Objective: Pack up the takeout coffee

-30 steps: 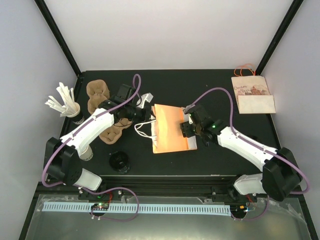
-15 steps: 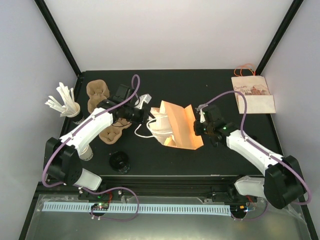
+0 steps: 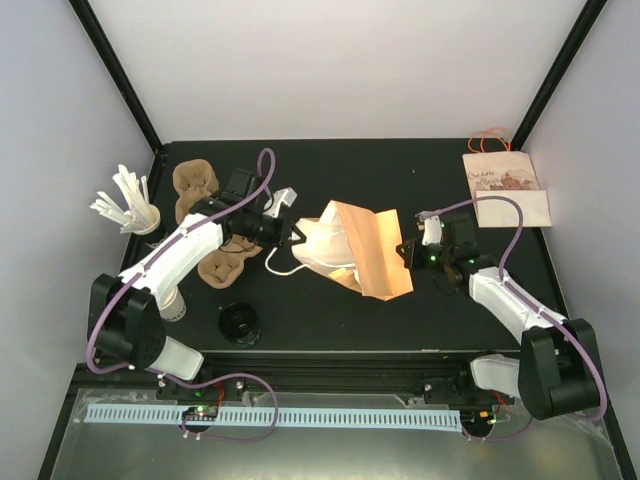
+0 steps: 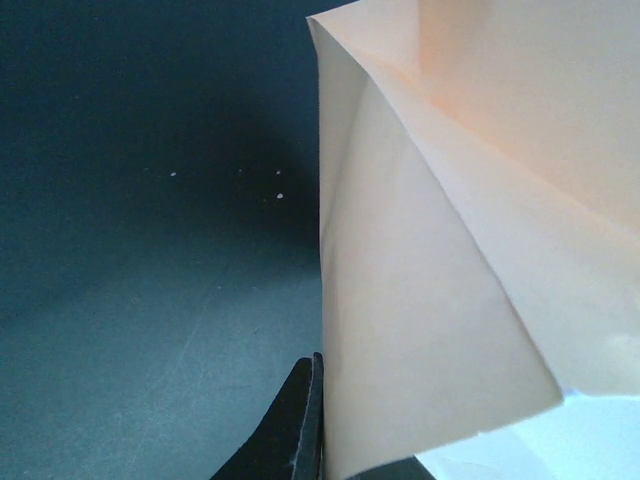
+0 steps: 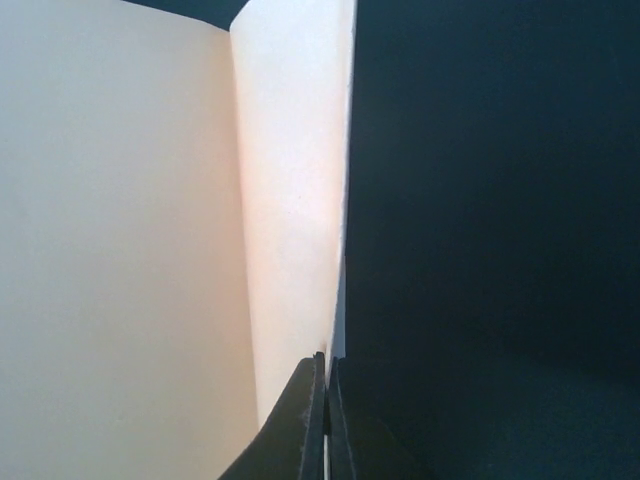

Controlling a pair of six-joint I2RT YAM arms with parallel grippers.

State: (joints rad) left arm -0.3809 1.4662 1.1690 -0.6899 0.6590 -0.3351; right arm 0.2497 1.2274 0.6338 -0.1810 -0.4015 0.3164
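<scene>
Pinching bag (image 3: 365, 255) from both sides: left gripper (image 3: 291, 232) jaws closed on mouth edge, right gripper (image 3: 404, 253) jaws closed on opposite edge. Bag sat tilted, part-open, on table (image 3: 400, 180).

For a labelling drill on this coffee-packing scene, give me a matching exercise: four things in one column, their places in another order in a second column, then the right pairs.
Things:
1. orange paper bag
2. printed paper bag
3. black lid
4. white stirrers

Places:
A. far right corner, lying flat
B. far left, standing upright
C. centre of the scene
D. near side, left of centre

Pairs: 1-C, 2-A, 3-D, 4-B
</scene>
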